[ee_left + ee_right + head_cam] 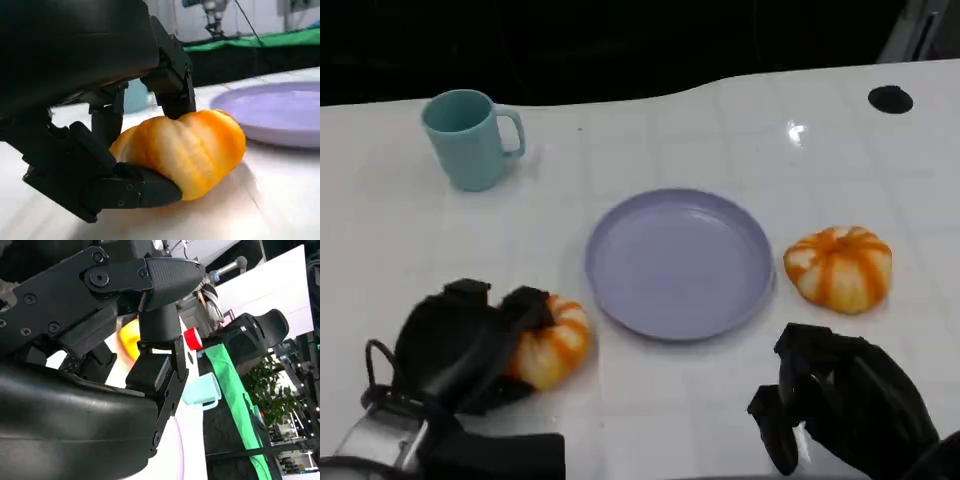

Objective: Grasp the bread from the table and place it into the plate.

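Observation:
Two orange-and-white striped bread rolls lie on the white table. My left hand (460,345) grips one bread roll (555,342) at the lower left, just left of the purple plate (620,290). In the left wrist view its fingers (170,85) press on top of this bread (190,150) and the thumb lies under it, low at the table surface. The plate (280,125) has nothing in it. The other bread (838,267) rests right of the plate. My right hand (845,405) hovers in front of that roll, fingers bent and holding nothing.
A teal mug (470,135) stands at the back left, also seen as the mug (202,390) in the right wrist view. A black round mark (890,98) sits at the table's far right. The table's dark far edge runs behind the mug.

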`<state>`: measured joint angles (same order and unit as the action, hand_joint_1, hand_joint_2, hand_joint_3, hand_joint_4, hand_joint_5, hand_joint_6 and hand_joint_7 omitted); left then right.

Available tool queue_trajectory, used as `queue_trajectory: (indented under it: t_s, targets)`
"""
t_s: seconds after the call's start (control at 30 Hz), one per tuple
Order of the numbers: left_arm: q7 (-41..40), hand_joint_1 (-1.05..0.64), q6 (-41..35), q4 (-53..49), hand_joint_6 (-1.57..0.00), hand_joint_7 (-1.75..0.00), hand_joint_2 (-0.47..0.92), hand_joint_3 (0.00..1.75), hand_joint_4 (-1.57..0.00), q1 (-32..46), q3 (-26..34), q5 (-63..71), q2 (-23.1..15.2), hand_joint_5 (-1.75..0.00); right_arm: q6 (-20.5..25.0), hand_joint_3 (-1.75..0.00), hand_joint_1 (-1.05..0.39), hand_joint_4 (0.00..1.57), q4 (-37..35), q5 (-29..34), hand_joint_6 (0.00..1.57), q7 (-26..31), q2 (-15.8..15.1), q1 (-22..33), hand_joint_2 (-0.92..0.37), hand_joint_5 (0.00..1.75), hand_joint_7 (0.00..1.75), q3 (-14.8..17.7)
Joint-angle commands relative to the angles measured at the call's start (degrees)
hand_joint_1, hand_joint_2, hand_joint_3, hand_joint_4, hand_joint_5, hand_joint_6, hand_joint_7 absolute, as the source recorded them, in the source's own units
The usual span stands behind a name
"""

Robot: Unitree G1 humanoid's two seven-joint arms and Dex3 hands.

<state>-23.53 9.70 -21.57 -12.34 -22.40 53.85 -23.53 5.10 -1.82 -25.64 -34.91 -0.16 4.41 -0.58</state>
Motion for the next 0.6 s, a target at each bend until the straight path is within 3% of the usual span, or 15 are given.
queue_trajectory:
  t_s: [0.03,0.27,0.43,0.6]
  targets:
    - [4.4,-0.28,-6.0,10.1,-0.77,-1.46,0.55,0.96,-0.86,2.1,2.6,0.5,-1.7,-1.75,-0.6,-0.46,-0.95,1.24,0.2,-0.4,1.08,-0.2,-0.5,0.0,-0.7,1.57,1.44,0.5]
    - [6.7,-0.26,-10.5,19.3,-0.84,-1.38,0.47,1.07,-0.9,4.6,4.1,1.9,-1.7,-1.75,0.0,-0.46,-0.94,1.22,0.5,-0.5,1.07,0.0,-0.6,0.1,-0.7,1.59,1.46,0.5]
    - [4.1,-0.25,-6.3,19.0,-0.85,-1.33,0.43,1.06,-0.9,1.4,4.6,0.4,-1.3,-1.75,-0.5,-0.47,-0.93,1.23,-0.1,-0.7,1.07,-0.5,-0.5,0.0,-0.7,1.58,1.45,0.6]
    - [0.8,-0.24,0.0,13.4,-0.69,-1.67,0.38,1.07,-0.93,-3.7,4.4,-2.2,-0.1,-1.75,-0.2,-0.47,-0.94,1.23,-0.1,-0.6,1.08,-0.5,-0.7,0.1,-0.7,1.57,1.44,0.7]
